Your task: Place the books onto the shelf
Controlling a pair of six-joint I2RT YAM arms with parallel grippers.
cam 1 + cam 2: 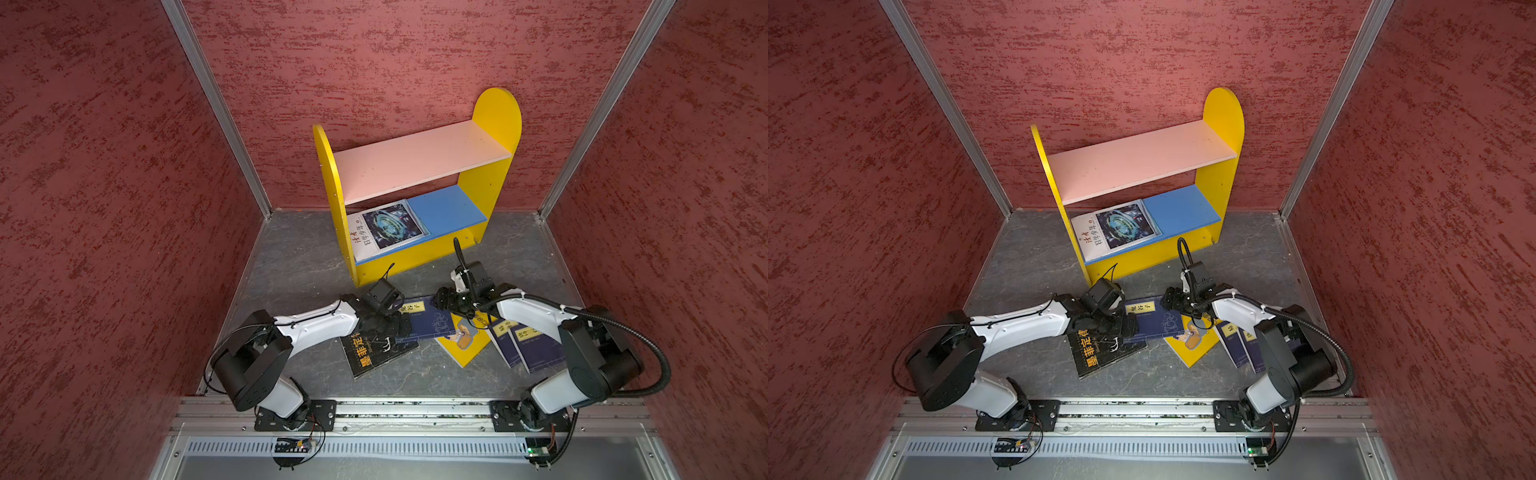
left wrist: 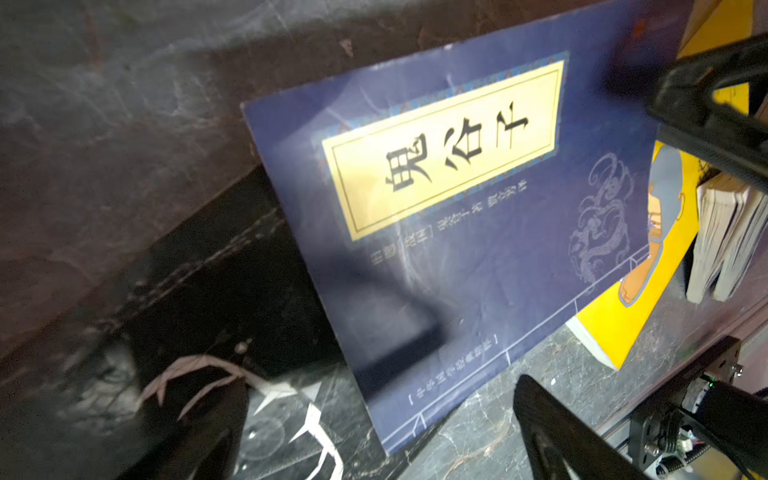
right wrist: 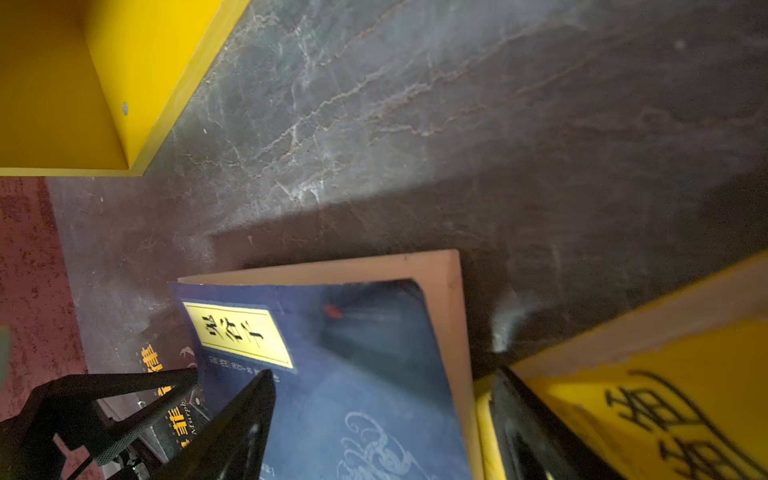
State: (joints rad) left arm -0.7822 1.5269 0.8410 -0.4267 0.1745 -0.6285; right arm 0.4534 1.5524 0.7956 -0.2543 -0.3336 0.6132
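Where your left gripper (image 1: 394, 326) hangs with jaws spread wide over the black book (image 1: 372, 355), a navy book (image 1: 430, 326) overlaps that cover. Behind them, the white book (image 1: 388, 230) lies flat on the shelf (image 1: 496, 120), on its blue lower board (image 1: 449, 208). Your right gripper (image 1: 446, 301), jaws apart, straddles the navy book's edge beside the yellow book (image 1: 465, 343). Two more navy books (image 1: 530, 351) lie rightmost.
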